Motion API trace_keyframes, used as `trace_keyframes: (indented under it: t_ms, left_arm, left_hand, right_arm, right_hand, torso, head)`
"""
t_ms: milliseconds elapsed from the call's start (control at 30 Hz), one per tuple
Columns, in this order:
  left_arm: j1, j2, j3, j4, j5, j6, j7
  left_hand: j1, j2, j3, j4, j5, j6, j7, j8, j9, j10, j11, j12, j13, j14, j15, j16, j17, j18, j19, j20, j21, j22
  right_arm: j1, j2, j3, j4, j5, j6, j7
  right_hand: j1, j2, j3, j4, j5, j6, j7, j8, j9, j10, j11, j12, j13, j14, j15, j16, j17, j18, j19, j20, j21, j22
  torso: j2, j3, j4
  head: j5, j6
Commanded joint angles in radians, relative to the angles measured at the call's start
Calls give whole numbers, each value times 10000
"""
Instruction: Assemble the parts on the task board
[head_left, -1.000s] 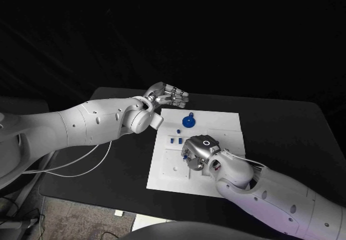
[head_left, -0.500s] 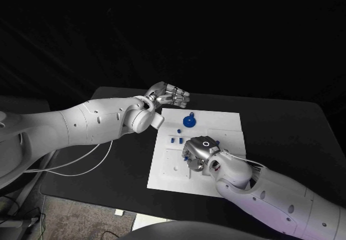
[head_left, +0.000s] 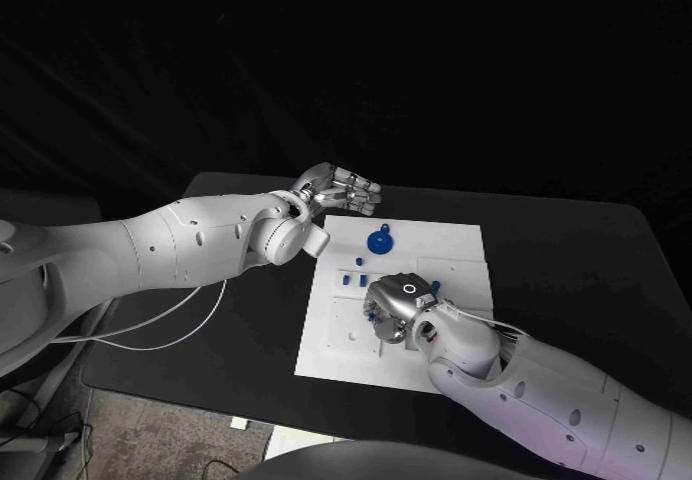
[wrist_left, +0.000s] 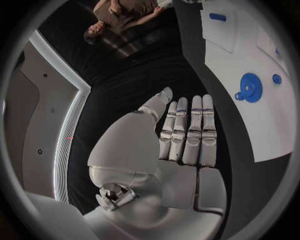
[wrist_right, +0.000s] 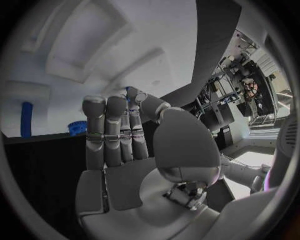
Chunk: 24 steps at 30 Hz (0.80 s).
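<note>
The right hand (head_left: 400, 300) is resting low over the middle of the white task board (head_left: 447, 245), its fingers (wrist_right: 112, 132) curled and close together; whether the fingertips are pinching a small blue part (wrist_right: 129, 91) I cannot tell. The left hand (head_left: 340, 190) is hovering past the board's far left corner, fingers (wrist_left: 190, 130) extended side by side, holding nothing. A blue gear (head_left: 378, 243) and small blue parts (head_left: 351, 281) are lying on the board, which is sitting on the black table (head_left: 577, 260).
</note>
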Motion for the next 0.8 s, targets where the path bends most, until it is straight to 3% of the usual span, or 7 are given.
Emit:
trace_keyframes:
  t_ms: [33, 500, 567, 700, 800]
  left_arm:
    - [14, 18, 9, 13, 37, 166, 24]
    - [16, 19, 9, 25, 17, 186, -20]
    - [16, 14, 9, 25, 15, 184, -27]
    - [17, 3, 9, 26, 13, 183, -38]
    - [17, -4, 8, 28, 12, 188, -47]
  left_hand:
    - [11, 72, -30, -25, 41, -100, 1, -30, 11, -17, -10, -32, -14, 19, -2, -45, -8, 7, -8, 27, 46, -10]
    - [23, 74, -38, -7, 41, -101, 0, -28, 12, -27, -9, -32, -14, 2, 4, -47, -9, 1, -19, 29, 59, -25]
    - [23, 74, -38, -7, 41, -101, 0, -28, 12, -27, -9, -32, -14, 2, 4, -47, -9, 1, -19, 29, 59, -25]
    - [30, 58, -46, 2, 39, -112, 6, -29, 12, -45, 0, -33, -15, -16, 10, -48, -10, 3, -28, 34, 62, -40]
    - [30, 58, -46, 2, 39, -112, 6, -29, 12, -45, 0, -33, -15, -16, 10, -48, -10, 3, -28, 34, 62, -40]
  right_arm:
    - [-33, 31, -49, -24, -177, 161, 32]
    - [-37, 118, -187, -188, -51, 257, -201]
    - [-36, 96, -203, -196, 28, 181, -175]
    - [-33, 13, -217, -162, 133, -63, -139]
    - [-32, -78, -222, -74, 179, -275, -125]
  right_hand:
    - [-6, 80, -23, -16, 29, 32, 32, 63, 17, 86, -14, 37, -6, 5, -67, -68, 14, 191, 1, -42, -31, 643]
    - [-65, 97, -32, 5, 25, -193, 107, 43, -36, -181, 68, 22, -22, -43, -17, -141, -13, 227, -69, -10, -379, 570]
    - [-152, -38, -351, 90, 281, -565, 205, 58, -100, -628, 191, 34, -23, -40, 79, -135, -26, 253, -103, 77, -587, 514]
    - [-258, -398, -856, 164, 350, -1262, 358, 40, -136, -1422, 433, 19, -47, -80, 254, -215, -150, 407, -153, 237, -1325, 278]
    - [-164, -650, -1371, 204, 376, -1693, 265, 41, -146, -2043, 578, 20, -52, -93, 361, -282, -314, 573, -134, 381, -1945, 11]
  torso:
    - [-2, -1, -6]
    - [-9, -3, -12]
    - [-15, -7, -15]
    - [-23, -19, -23]
    - [-15, -7, -17]
  head:
    - [17, -21]
    - [10, -39]
    - [1, -39]
    - [5, -41]
    - [10, -41]
